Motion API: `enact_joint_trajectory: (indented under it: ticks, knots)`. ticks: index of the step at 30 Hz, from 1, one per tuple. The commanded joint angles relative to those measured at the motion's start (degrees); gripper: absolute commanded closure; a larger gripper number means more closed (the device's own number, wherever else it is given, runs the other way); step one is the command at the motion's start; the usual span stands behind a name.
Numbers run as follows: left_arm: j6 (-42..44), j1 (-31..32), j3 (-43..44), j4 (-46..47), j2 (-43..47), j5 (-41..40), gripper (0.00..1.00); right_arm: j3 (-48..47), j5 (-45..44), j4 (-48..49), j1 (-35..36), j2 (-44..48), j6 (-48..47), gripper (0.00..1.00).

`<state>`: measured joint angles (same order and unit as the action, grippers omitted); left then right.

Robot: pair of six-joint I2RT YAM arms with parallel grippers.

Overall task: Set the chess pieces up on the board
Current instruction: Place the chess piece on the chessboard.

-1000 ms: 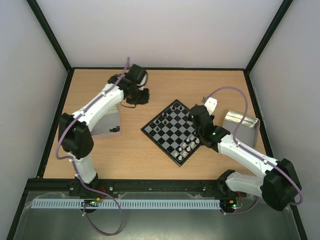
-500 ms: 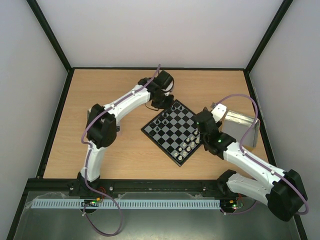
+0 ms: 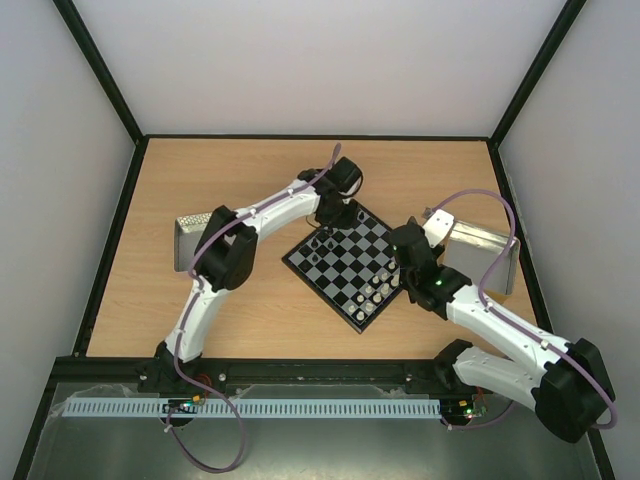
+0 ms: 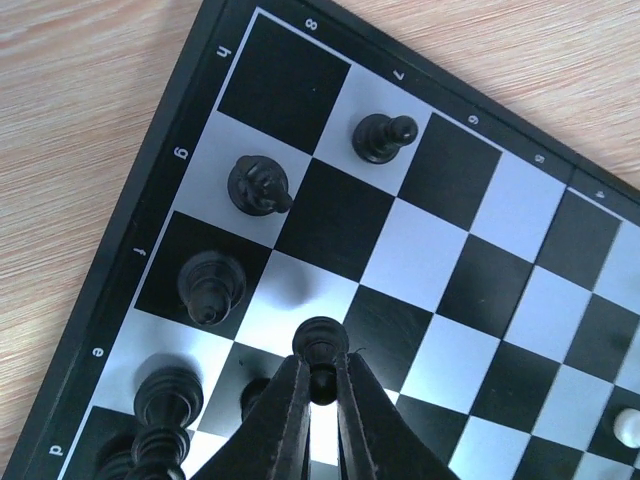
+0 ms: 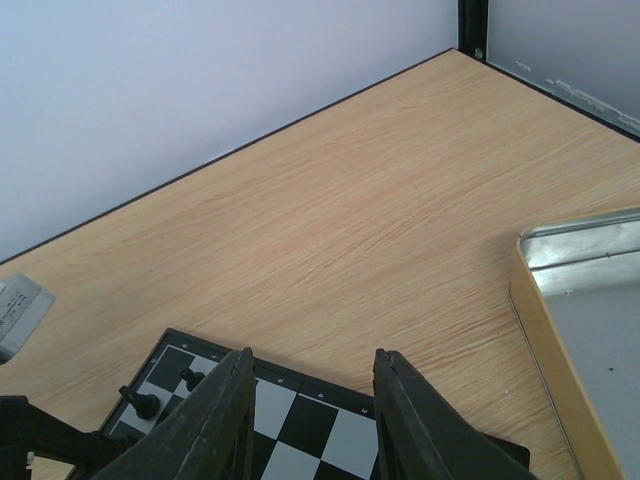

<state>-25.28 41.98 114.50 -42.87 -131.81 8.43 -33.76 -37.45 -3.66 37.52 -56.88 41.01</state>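
The left gripper (image 4: 322, 370) has swung onto the board (image 3: 345, 262), clamping one black pawn (image 4: 322, 340); the right gripper (image 5: 312, 420) gapes empty.

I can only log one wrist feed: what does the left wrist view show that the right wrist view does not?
Only the left wrist view: the left end effector closed on a black piece, letters along the rim of the board, and a white piece at the frame edge. Only the right wrist view: the open right end effector, a metal tray, and the back wall. Both: the board, standing black pieces on it, and the wooden table.
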Motion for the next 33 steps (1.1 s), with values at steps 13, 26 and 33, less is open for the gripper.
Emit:
enact_joint_trajectory:
  ticks: [13, 26, 33]
  knots:
    - [1.2, 2.0, 3.2, -0.8, -3.7, -7.9, 0.88, 0.8, -0.6, -0.3, -0.2, -2.0, 1.7, 0.68]
    - [1.3, 1.8, 5.7, -2.2, -3.3, -5.0, 0.76, 0.5, -0.6, -0.5, -0.2, -2.0, 2.1, 0.67]
    - [0.8, 0.3, 4.7, -2.5, 1.7, -0.1, 0.67, 0.0, -0.4, -0.5, -0.2, -1.4, 2.5, 0.66]
